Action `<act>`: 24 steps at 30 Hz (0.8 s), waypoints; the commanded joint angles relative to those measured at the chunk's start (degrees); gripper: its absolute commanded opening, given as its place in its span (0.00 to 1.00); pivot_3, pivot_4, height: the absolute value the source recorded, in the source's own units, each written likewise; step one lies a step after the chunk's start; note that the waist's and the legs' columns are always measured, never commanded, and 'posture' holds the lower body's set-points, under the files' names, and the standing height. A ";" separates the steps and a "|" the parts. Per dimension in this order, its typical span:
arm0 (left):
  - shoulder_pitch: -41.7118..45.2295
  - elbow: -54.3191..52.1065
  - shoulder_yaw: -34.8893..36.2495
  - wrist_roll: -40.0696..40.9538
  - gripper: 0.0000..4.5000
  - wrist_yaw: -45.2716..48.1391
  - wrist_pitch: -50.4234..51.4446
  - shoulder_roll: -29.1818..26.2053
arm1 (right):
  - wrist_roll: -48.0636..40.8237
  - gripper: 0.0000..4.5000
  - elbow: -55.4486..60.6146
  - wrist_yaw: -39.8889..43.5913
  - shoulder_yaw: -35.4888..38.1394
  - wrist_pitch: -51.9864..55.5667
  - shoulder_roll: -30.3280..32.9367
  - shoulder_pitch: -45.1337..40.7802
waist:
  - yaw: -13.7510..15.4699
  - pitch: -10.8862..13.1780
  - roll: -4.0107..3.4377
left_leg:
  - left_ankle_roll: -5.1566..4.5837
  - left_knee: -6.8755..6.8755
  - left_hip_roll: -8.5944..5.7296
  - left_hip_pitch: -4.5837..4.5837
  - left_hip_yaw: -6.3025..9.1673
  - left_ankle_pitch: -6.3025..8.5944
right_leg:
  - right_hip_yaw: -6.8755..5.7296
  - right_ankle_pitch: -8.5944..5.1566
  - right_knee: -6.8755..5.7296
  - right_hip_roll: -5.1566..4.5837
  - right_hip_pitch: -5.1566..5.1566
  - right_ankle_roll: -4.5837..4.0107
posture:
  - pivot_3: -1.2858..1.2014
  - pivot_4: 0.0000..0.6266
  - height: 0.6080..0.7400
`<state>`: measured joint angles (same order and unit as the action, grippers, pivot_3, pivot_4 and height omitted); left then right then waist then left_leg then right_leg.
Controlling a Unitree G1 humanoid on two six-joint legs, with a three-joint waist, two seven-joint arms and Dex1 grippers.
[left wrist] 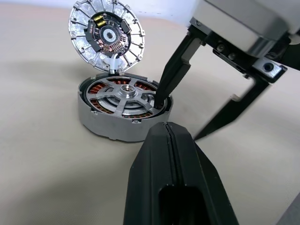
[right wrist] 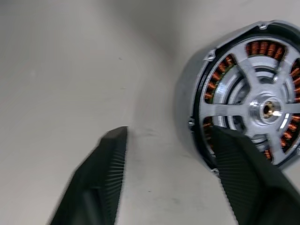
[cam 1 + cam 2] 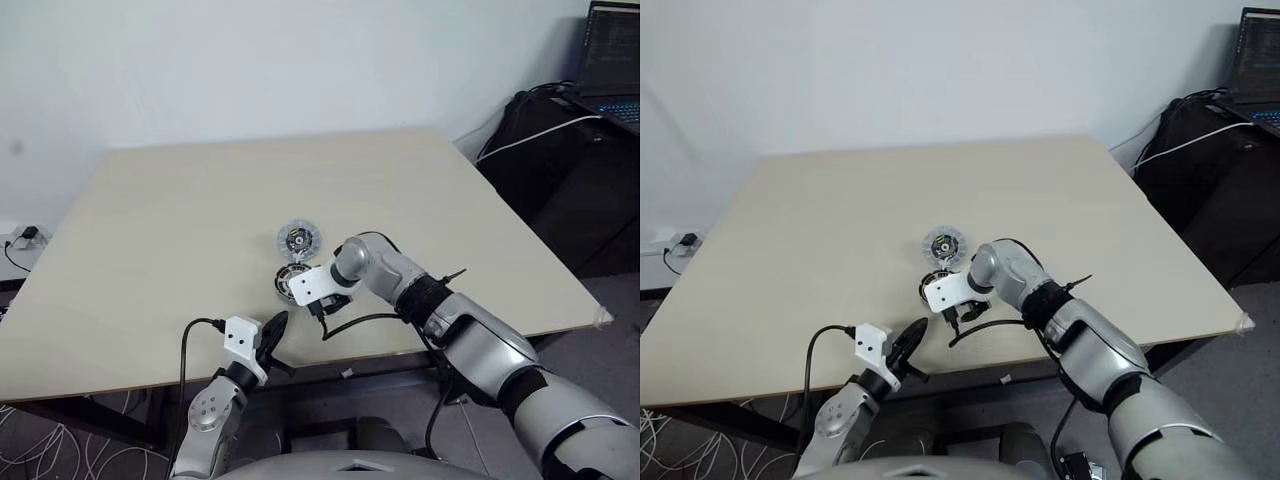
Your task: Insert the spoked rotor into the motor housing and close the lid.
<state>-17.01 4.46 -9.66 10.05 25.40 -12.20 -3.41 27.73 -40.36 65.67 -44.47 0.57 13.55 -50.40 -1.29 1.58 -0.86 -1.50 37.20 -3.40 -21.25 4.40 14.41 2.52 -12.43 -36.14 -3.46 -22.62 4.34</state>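
On the pale beige desk (image 3: 180, 230), the round silver motor housing (image 1: 101, 123) with copper-brown windings already holds the silver spoked rotor (image 1: 124, 94). Just beyond it leans the silver-grey round lid (image 1: 107, 36), dark centre patch facing the robot. The right gripper (image 1: 185, 119) points steeply down, its black fingers spread, one tip on the housing's rim and the other outside it. The left gripper (image 3: 272, 333) hovers near the desk's front edge, fingers pressed together.
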 commanded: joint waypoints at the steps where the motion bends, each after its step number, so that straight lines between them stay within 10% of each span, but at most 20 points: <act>1: 0.48 -0.41 0.08 0.13 0.00 -0.12 -1.34 0.36 | 0.52 0.36 -0.77 -0.15 0.86 -0.54 -0.37 -1.06 | 0.12 -0.01 -0.01 | 0.00 0.00 0.00 0.00 0.01 0.00 | 0.00 -0.01 0.00 0.00 0.01 -0.02 | 0.52 0.00 1.00; 7: 0.50 -0.85 -0.08 0.24 0.00 -0.35 -0.87 0.45 | 0.81 0.02 -0.82 -0.55 1.59 -0.98 -0.52 -0.71 | 0.14 -0.04 0.01 | -0.17 -0.10 -0.03 0.01 0.05 -0.08 | -0.01 0.19 0.01 -0.01 -0.02 -0.25 | 0.52 0.00 1.00; 24: 1.98 0.45 0.00 0.59 0.00 0.07 0.01 0.71 | -6.39 0.02 18.69 1.30 12.16 12.72 4.19 8.02 | 0.69 -0.03 0.01 | -0.17 -0.08 -0.03 -0.15 0.08 -0.10 | -0.03 0.10 0.00 -0.01 -0.16 -0.40 | 0.52 0.00 1.00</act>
<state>-15.89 4.93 -9.66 10.13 25.14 -11.63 -2.98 23.12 -27.03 66.52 -35.61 11.11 17.02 -41.44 -0.60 1.55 -0.85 -1.68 37.13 -3.44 -21.47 4.49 14.31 2.47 -12.30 -36.13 -3.48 -22.82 4.00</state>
